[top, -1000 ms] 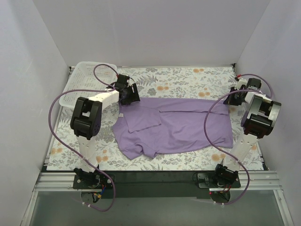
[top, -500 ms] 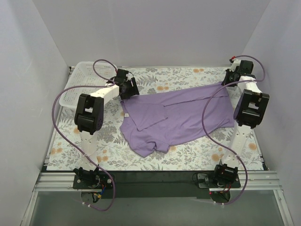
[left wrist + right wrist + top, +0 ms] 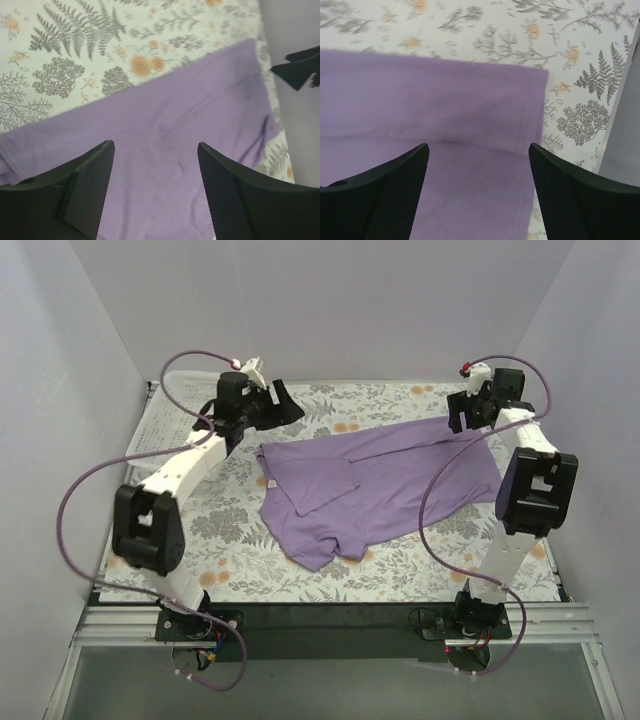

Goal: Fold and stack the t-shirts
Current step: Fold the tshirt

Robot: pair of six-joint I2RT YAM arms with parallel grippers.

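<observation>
starting at the far left edge of the floral counter (image 3: 230,530) with a white mesh basket (image 3: 152,425), partly behind the left arm. beside it, left gripper (image 3: 283,402) above the far left corner of the lavender t-shirt (image 3: 400,480), fingers (image 3: 85,190) spread wide with nothing between them. shirt spread over the counter's middle, rumpled, one sleeve folded over near the white neck label (image 3: 268,483), near hem bunched. at the right, right gripper (image 3: 462,412) over the shirt's far right corner, likewise spread and empty.
</observation>
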